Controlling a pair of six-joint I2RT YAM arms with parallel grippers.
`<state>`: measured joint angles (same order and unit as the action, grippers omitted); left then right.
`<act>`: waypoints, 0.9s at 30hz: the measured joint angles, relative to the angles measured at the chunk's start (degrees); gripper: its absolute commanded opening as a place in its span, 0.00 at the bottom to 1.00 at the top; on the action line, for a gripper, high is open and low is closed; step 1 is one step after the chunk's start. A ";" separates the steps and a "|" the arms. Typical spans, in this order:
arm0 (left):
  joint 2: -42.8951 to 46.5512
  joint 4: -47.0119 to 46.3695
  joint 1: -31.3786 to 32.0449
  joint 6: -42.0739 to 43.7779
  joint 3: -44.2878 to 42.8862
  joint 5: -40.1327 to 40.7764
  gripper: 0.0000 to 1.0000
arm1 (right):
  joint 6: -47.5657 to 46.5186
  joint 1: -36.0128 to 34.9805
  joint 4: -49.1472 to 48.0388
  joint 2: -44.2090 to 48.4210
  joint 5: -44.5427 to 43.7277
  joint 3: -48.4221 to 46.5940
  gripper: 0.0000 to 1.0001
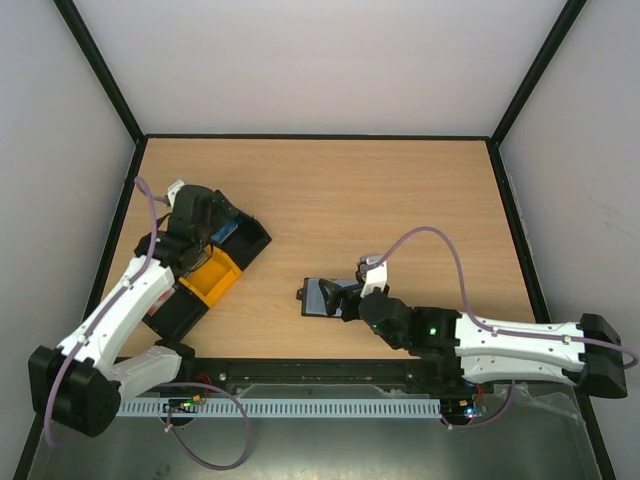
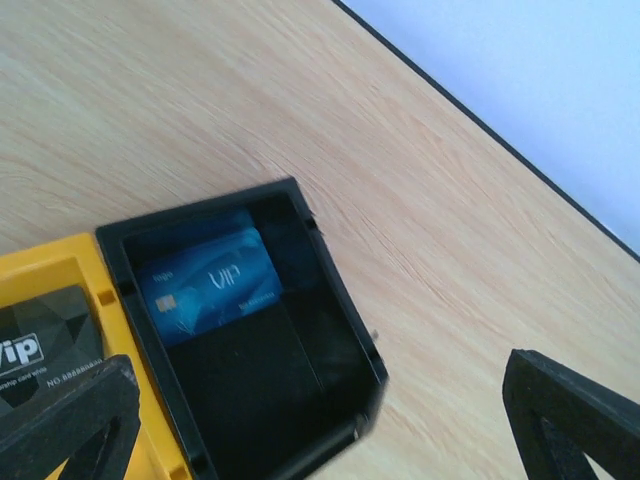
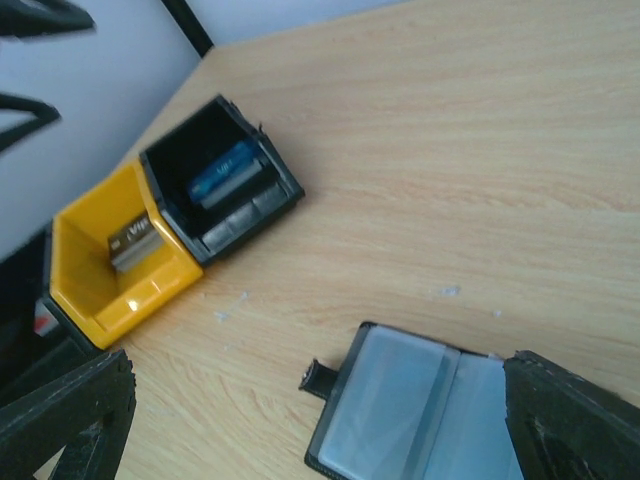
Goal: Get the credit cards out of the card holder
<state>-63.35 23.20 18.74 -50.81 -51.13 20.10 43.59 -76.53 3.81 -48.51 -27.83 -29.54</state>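
Observation:
The card holder (image 3: 420,410) lies open on the table, showing its grey-blue translucent pockets and a small snap tab; in the top view the holder (image 1: 320,297) sits near the middle front. My right gripper (image 3: 320,440) hovers over its right part, open, nothing between its fingers (image 3: 575,425). A blue credit card (image 2: 208,285) with VIP lettering stands leaning in the black tray (image 2: 335,300). A dark VIP card (image 2: 40,350) rests in the yellow tray (image 2: 75,258). My left gripper (image 2: 320,440) stands open above the black tray, holding nothing.
The black tray (image 1: 250,235) and yellow tray (image 1: 215,278) sit side by side at the table's left, with another black tray section (image 1: 180,310) nearer the front. The enclosure's black frame and white walls border the wooden table (image 1: 400,200).

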 measured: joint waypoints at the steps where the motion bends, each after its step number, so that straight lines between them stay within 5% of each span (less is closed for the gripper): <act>1: 1.46 0.70 0.00 1.27 0.11 -1.97 1.00 | 0.48 0.00 0.00 -1.27 0.52 -0.09 0.99; 7: 11.10 0.00 0.00 7.32 5.60 -15.56 0.96 | 3.58 0.04 2.19 -10.08 2.01 -2.49 0.92; 15: 14.64 -0.28 0.70 11.10 11.98 -31.15 0.84 | 5.75 3.19 1.09 -12.50 5.86 -2.43 0.50; 27: 13.92 -5.97 5.75 10.14 17.79 -40.74 0.72 | 9.33 9.01 -4.66 -23.43 13.16 0.33 0.32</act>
<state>-49.43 17.23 24.49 -40.66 -33.34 -20.64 52.93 -67.53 -0.84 -71.94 -14.68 -29.21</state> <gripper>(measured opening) 0.748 0.349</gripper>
